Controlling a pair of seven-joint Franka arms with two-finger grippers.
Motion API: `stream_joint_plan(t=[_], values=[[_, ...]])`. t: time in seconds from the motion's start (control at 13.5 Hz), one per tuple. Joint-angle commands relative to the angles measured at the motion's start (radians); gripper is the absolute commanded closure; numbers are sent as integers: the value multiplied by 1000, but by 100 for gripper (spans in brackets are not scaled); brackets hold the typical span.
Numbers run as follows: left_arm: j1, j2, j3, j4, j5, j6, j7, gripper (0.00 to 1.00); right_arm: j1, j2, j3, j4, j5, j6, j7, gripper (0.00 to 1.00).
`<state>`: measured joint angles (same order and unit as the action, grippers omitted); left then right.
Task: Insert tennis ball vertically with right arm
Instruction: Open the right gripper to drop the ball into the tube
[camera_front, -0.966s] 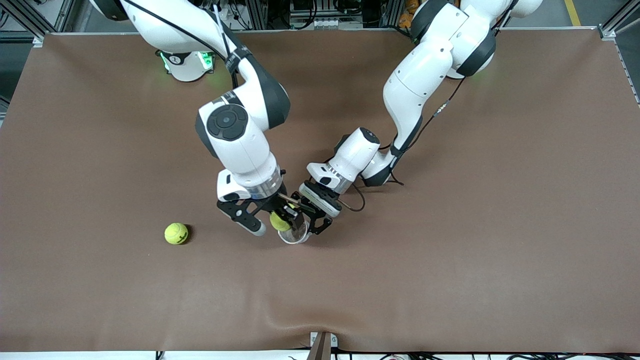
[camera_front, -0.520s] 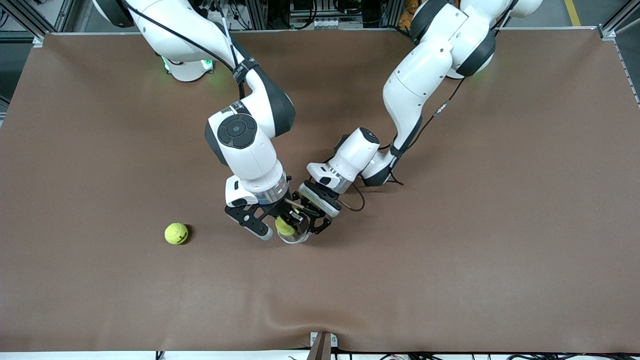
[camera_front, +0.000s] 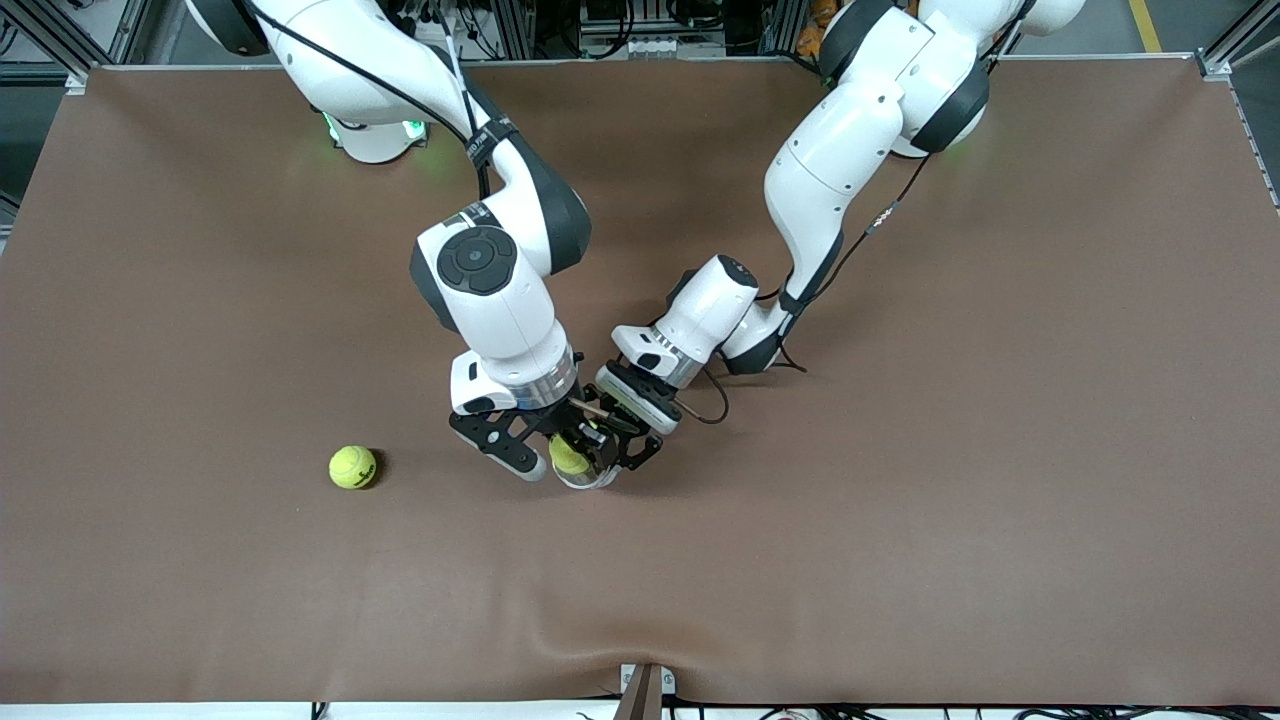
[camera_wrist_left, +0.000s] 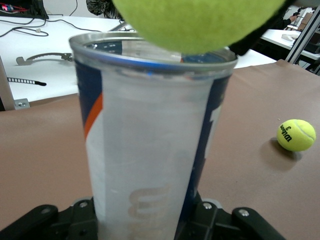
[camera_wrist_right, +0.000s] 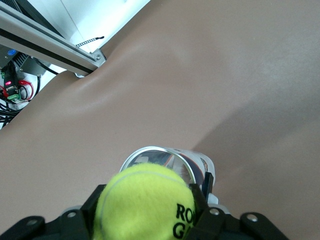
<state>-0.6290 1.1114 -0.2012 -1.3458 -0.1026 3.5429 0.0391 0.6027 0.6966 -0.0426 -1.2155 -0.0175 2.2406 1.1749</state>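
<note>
Right pincer (camera_front: 548, 462) now over can (camera_front: 592, 470), jaws starting to part around tennis ball (camera_front: 568, 455) | left pincer (camera_front: 622, 448) clamped on can | release beginning.

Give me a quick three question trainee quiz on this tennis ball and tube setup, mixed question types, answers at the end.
1. True or false: the yellow-green tennis ball at the right gripper sits over the mouth of the clear plastic ball tube.
2. Which gripper holds the tube upright? A) left gripper B) right gripper C) neither
3. Fill in: the second yellow-green tennis ball lies on the brown table mat, toward the ____ arm's end of the table.

Key: 1 true; 2 A; 3 right.
</note>
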Motion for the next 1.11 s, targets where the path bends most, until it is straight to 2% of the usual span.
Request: stream_joint_plan(t=[0.0,0.15,0.52,0.74,1.04], values=[[-41,25,42,65,-20,16,-5,39,11,26,-11,33,-24,-1,26,11],[-40,25,42,65,-20,16,-7,39,11,24,-11,33,-24,-1,26,3],[-40,25,42,68,-20,16,-7,39,-18,4,-8,36,-4,-24,14,4],[-40,31,42,68,-20,16,-7,39,-41,-22,0,51,-3,-145,-1,2],[-41,53,42,80,-20,16,-7,38,-122,-130,-6,44,1,-333,-330,0]])
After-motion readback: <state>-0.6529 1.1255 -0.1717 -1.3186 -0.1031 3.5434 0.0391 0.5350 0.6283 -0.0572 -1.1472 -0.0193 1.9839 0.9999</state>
